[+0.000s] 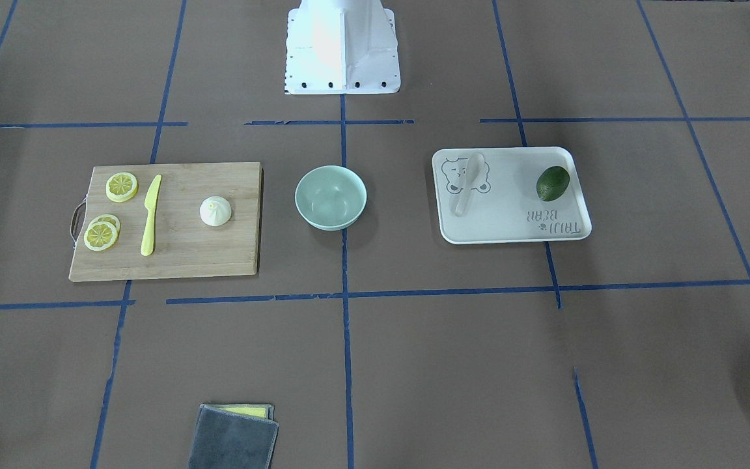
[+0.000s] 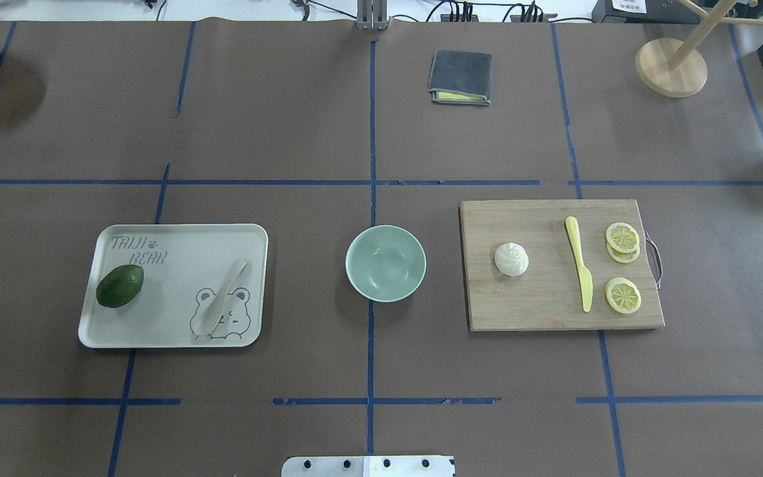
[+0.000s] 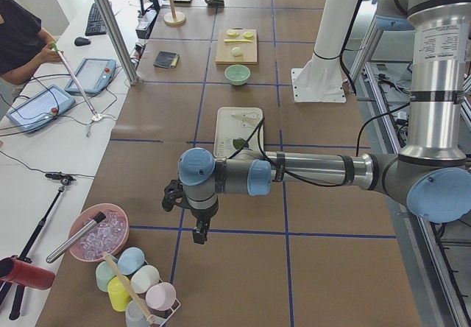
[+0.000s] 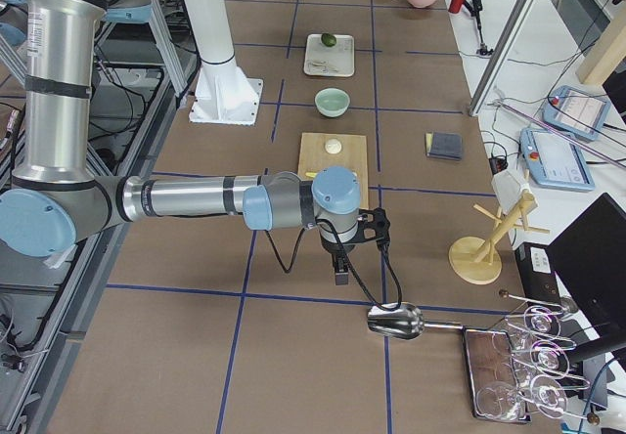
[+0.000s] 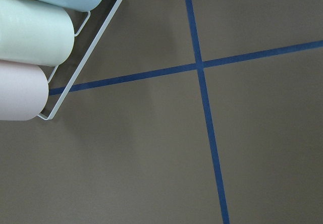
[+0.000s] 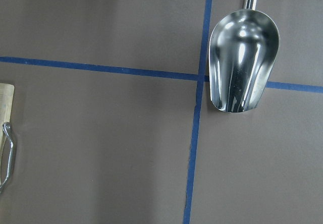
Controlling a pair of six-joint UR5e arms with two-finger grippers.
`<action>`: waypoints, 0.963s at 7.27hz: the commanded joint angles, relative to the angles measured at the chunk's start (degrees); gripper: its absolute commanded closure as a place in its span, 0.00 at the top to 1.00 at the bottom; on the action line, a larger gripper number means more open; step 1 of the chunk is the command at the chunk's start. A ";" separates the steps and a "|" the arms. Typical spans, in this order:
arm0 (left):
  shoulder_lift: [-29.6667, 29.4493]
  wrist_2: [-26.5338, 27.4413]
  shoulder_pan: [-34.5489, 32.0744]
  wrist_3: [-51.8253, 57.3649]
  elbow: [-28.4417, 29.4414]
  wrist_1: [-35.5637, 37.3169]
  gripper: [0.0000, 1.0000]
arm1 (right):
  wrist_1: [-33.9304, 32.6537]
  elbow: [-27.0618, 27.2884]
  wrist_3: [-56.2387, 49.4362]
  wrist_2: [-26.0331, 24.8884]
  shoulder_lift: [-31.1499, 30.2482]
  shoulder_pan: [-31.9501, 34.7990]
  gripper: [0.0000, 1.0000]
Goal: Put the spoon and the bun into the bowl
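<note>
Nearest in the side views, each arm reaches out low over an end of the brown table [image 2: 289, 132], well apart from the task's things. The left gripper [image 3: 199, 234] hangs pointing down near a wire rack of pastel cups [image 5: 35, 37], and the right gripper [image 4: 339, 274] hangs likewise near a steel scoop [image 6: 243, 65]. Both have their fingers spread wide open. In front of the robot's base, three things sit in a row. On the robot's left is a pale tray [image 2: 176, 265], where the spoon [image 2: 220, 298] lies slanted across a printed bear with its scoop towards the robot, and a dark green avocado [image 2: 120, 285] sits at the tray's other end. In the middle stands the mint-green bowl [image 2: 385, 265], with nothing in it. On the right lies a wooden cutting board [image 2: 540, 298]. The bun [image 2: 511, 259] sits upright on the end next to the bowl, apart from a yellow knife [image 2: 579, 271] and lemon slices [image 2: 622, 295] further along. Beyond the row, a folded grey cloth [image 2: 459, 77] lies near the far edge.
</note>
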 commanded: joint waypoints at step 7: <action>-2.82 2.16 17.07 -30.33 -20.68 -4.83 1.00 | -0.05 2.19 0.84 0.11 0.94 -0.29 1.00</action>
